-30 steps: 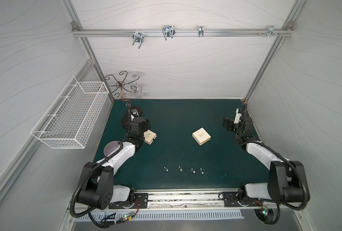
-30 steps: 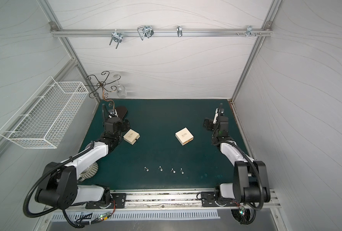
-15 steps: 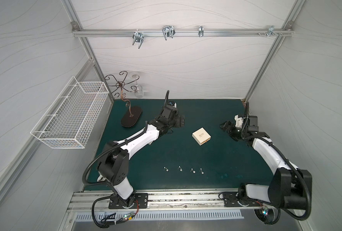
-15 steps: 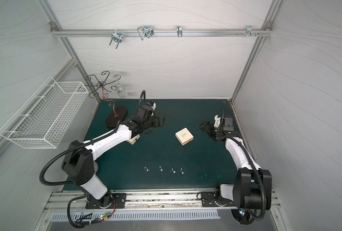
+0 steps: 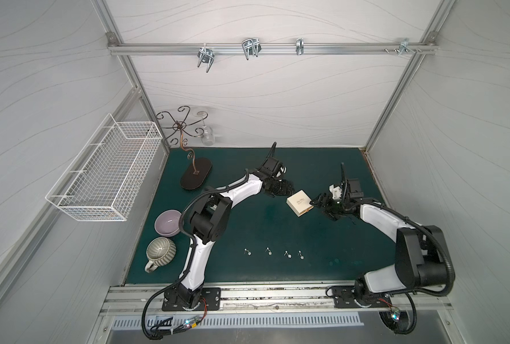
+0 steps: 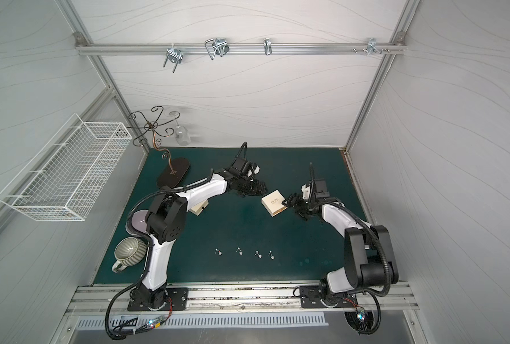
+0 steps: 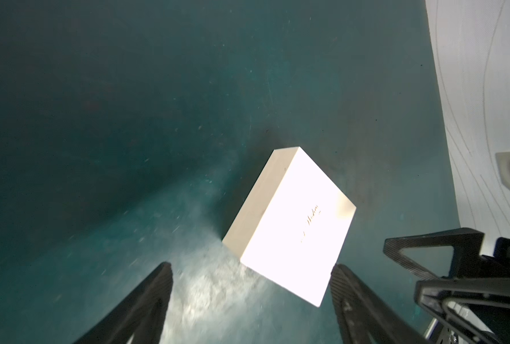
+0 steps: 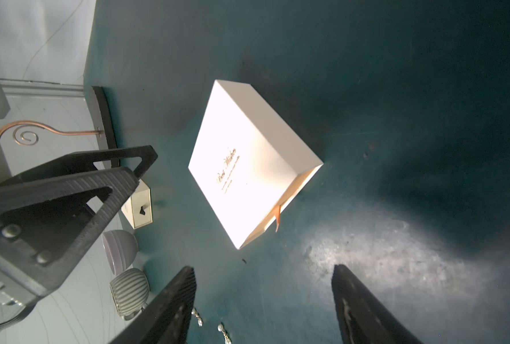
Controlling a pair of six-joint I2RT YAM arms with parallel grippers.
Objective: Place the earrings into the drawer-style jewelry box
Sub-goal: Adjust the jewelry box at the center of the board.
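Cream jewelry box (image 5: pixel 299 203) now between left end effector (image 5: pixel 290 190), right end effector (image 5: pixel 318 201)

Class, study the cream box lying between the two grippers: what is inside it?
Its inside is hidden: the cream box looks shut, showing only its gold-lettered top and an orange pull tab at one side. The four earrings lie outside it on the green mat.

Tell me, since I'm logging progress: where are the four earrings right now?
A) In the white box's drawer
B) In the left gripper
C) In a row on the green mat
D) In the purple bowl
C: the earrings lie in a row on the bare green mat, well apart from the white box.
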